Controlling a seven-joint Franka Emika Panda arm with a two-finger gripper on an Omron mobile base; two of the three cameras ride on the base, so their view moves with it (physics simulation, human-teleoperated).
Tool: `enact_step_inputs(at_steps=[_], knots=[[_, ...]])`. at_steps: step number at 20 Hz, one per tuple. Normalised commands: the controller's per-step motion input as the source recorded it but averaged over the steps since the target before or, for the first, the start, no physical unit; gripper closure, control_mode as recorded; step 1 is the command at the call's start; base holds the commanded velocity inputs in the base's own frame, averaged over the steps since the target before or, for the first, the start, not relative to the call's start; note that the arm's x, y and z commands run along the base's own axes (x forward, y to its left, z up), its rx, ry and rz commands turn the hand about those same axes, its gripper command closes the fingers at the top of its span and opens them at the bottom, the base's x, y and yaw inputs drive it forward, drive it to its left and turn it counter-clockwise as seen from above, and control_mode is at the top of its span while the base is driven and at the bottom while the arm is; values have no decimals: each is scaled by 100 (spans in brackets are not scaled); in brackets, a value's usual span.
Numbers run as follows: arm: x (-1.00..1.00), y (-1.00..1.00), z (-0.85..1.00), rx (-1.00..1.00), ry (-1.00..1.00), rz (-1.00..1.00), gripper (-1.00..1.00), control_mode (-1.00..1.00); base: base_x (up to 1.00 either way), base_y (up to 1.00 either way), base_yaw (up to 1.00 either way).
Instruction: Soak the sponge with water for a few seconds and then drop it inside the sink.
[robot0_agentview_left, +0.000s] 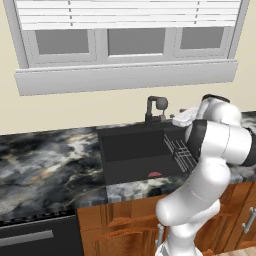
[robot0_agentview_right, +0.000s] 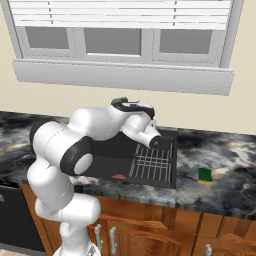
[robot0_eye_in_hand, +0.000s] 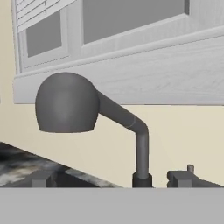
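The sponge (robot0_agentview_right: 205, 175), yellow with a green top, lies flat on the marble counter to the right of the sink (robot0_agentview_right: 107, 152). The sink (robot0_agentview_left: 132, 152) is a dark basin with a red drain spot (robot0_agentview_left: 155, 174). Water is out of view. My gripper (robot0_eye_in_hand: 113, 180) is open, its two tips wide apart with nothing between them. It faces the dark faucet (robot0_eye_in_hand: 65, 103) from close by, at about the height of the faucet's rounded head. In the left base view my hand hangs just right of the faucet (robot0_agentview_left: 156, 107), far from the sponge.
A light grey wire dish rack (robot0_agentview_right: 152, 162) fills the right part of the basin. Behind the faucet run the cream wall and a window sill (robot0_agentview_left: 125, 77). Marble counter (robot0_agentview_left: 50, 160) stretches to the left of the sink, with wooden cabinets below.
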Motion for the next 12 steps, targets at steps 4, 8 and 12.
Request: enact_step_inputs(at_steps=[4, 8, 12], knots=[[23, 0, -5, 0, 0, 0, -100, -100, 0, 0, 0], [26, 0, -13, 0, 0, -1, -100, -100, 0, 0, 0], [30, 0, -16, 0, 0, -2, -100, -100, 0, 0, 0]])
